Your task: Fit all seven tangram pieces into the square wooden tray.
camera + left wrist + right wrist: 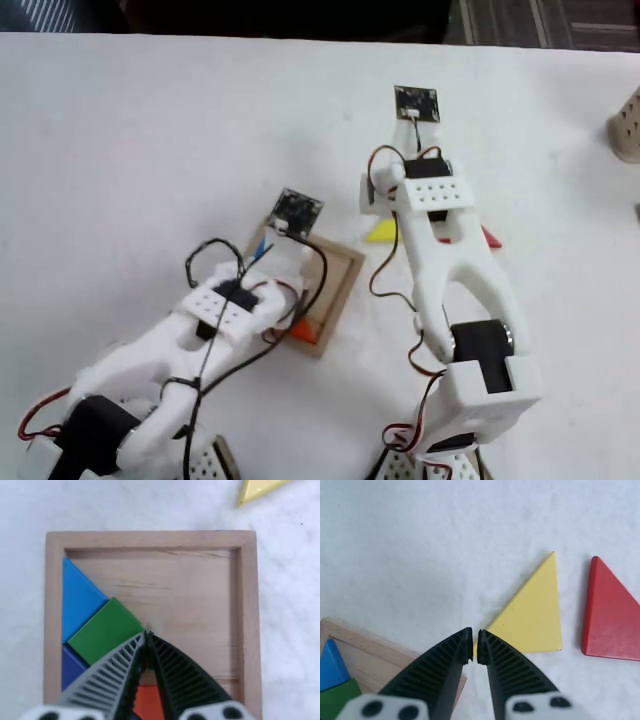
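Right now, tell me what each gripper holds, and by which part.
Nothing. Left gripper sits empty over the tray; right gripper empty beside the yellow triangle.

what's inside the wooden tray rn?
A light blue triangle, green square and dark blue piece toward one side, plus an orange piece. The left hand covers part of the orange and dark blue pieces and the floor around them; anything there is hidden.

Bright even light, white table [150, 150] nearly glaring, only faint soft shadows
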### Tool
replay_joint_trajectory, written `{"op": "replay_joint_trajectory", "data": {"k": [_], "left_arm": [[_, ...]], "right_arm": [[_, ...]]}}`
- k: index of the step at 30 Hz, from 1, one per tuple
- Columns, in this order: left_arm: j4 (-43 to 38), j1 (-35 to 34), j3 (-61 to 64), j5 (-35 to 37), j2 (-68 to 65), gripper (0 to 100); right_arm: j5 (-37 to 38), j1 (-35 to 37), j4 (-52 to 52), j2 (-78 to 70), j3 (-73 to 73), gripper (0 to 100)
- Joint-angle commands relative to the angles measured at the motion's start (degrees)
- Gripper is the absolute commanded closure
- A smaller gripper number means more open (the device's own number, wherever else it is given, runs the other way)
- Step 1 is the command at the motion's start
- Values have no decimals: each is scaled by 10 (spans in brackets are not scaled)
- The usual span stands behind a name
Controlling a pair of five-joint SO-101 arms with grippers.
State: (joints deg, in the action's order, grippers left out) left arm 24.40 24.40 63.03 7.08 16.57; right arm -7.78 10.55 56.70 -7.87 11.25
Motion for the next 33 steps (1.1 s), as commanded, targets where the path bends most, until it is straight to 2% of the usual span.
{"op": "replay_joint_trajectory", "data": {"k": [1, 3, 8, 11, 19, 25, 33], "left_arm": [[11, -17, -21, -3, 12, 977], [13, -21, -32, -3, -7, 977], [90, -21, -114, -3, -82, 977], [109, -21, -138, -6, -102, 977], [113, -22, -115, -7, -76, 977], [113, -58, -110, -7, -58, 977], [113, -58, -111, -7, -53, 977]], "right_arm": [[-1, 2, 4, 4, -25, 974], [-1, 2, 4, 4, -25, 974], [-1, 2, 4, 4, -25, 974], [-1, 2, 4, 4, -25, 974], [-1, 2, 4, 4, -27, 974], [0, 2, 4, 4, -28, 974], [0, 2, 3, 8, -28, 974]]}}
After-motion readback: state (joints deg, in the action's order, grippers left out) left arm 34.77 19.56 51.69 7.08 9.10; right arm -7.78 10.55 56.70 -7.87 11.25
